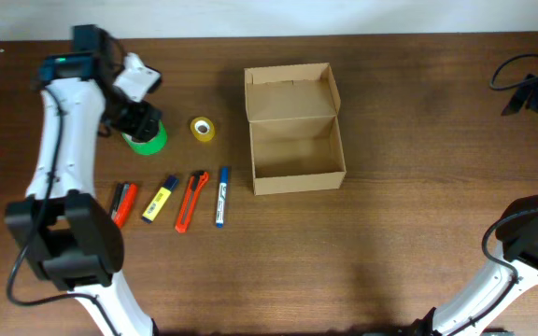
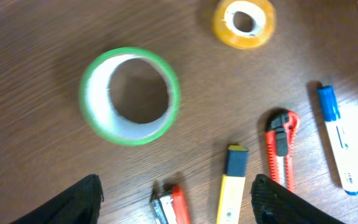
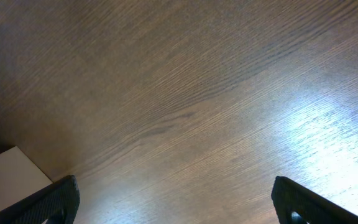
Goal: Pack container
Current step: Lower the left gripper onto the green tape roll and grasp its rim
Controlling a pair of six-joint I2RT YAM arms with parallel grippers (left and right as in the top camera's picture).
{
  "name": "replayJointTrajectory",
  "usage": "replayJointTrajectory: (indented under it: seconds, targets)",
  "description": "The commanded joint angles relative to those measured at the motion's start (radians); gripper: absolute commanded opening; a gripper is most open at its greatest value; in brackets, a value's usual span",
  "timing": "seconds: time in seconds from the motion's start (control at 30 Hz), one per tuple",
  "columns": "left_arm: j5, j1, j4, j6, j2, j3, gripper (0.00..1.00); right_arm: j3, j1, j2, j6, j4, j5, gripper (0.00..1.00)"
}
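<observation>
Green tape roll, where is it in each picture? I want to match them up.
Overhead: the green tape roll sits upper left, partly under the robot's arm.
Left wrist: the roll is left of centre, seen from above.
Right wrist: not in it, only bare table.
Shared landmark: the yellow tape roll lies just right of the green one in the overhead view and up to its right in the left wrist view.

Overhead view: illumination is even and moderate; the surface [image 1: 390, 243] shows soft, short shadows, and the container [image 1: 297, 181] is shaded inside. Left wrist view: the green tape roll [image 2: 98, 99] is blurred; glare washes the blue marker [image 2: 337, 140]. Right wrist view: white glare at right, dim at left.
</observation>
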Motion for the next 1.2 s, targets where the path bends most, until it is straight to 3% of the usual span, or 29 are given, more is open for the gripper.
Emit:
replayJointTrajectory:
  seconds: [0.0, 0.23, 1.17]
  targets:
    - [-0.091, -0.03, -0.021, -0.026, 0.025, 0.01, 0.79, 0.0, 0.004, -0.03, -0.008, 0.0, -0.013, 0.99]
    - [-0.099, -0.034, -0.04, -0.051, 0.069, 0.01, 0.79, 0.0, 0.003, -0.03, -0.008, 0.0, -0.013, 0.99]
    - [0.026, -0.016, 0.127, -0.014, 0.205, 0.01, 0.79, 0.0, 0.004, -0.03, -0.008, 0.0, -0.013, 0.99]
